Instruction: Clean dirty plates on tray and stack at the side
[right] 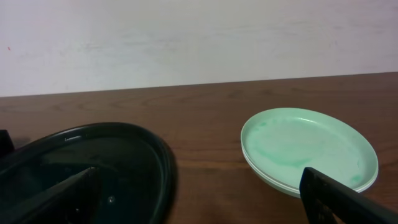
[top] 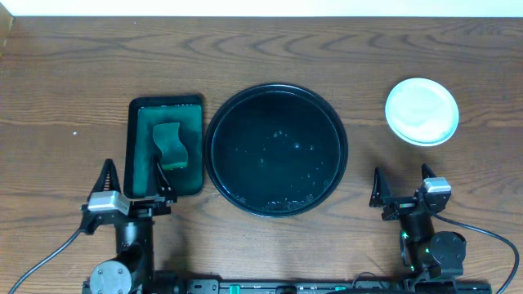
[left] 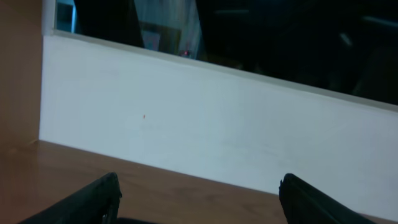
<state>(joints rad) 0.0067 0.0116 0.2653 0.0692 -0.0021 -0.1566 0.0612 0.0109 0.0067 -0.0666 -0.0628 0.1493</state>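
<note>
The plates (top: 422,111) sit stacked on the table (top: 368,49), apart from the black tray (top: 245,147), on its right. Left tool (top: 135,178) and right tool (top: 401,175) both gape wide, gripping nothing.

Brown wooden table (top: 261,49), white wall (right: 199,43)

My left gripper (top: 132,170) and right gripper (top: 400,173) both gape wide. The tray (top: 209,149) lies centred, the plates (top: 422,111) apart to its right, the green tray (top: 189,122) with a sponge (top: 170,145) just left.
</note>
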